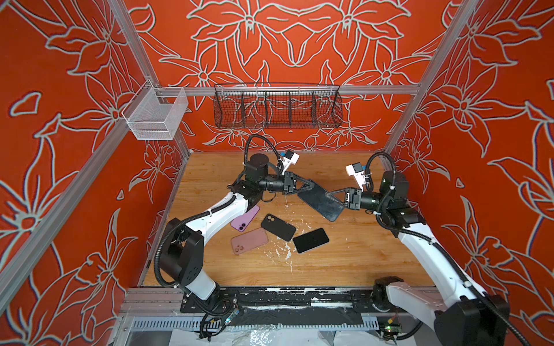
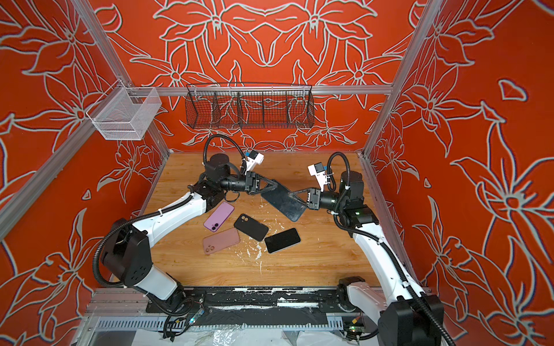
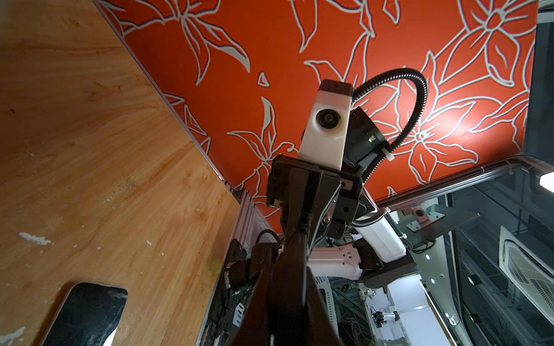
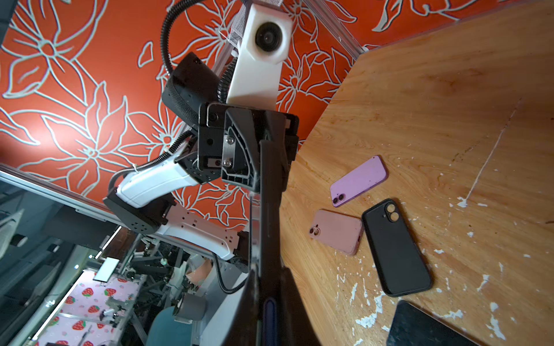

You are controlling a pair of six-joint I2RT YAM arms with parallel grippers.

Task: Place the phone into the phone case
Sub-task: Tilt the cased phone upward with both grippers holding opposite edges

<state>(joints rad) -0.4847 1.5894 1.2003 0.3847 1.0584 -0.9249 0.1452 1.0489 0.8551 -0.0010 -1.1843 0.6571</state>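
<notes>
Two sets of jaws are clamped on one glossy dark slab (image 1: 318,203), likely the phone, held above the table (image 1: 359,254): left jaws at its 10 o'clock end, right jaws at its 3 o'clock edge, long axis running 10-to-4. Matte black case (image 1: 278,227) lies at 7 o'clock.

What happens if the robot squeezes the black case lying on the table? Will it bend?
Probably a little: the black case looks like a thin, empty shell, wood showing through its camera holes, so likely light and bendy. Lying flat on the table, it would probably slide, not roll.
</notes>
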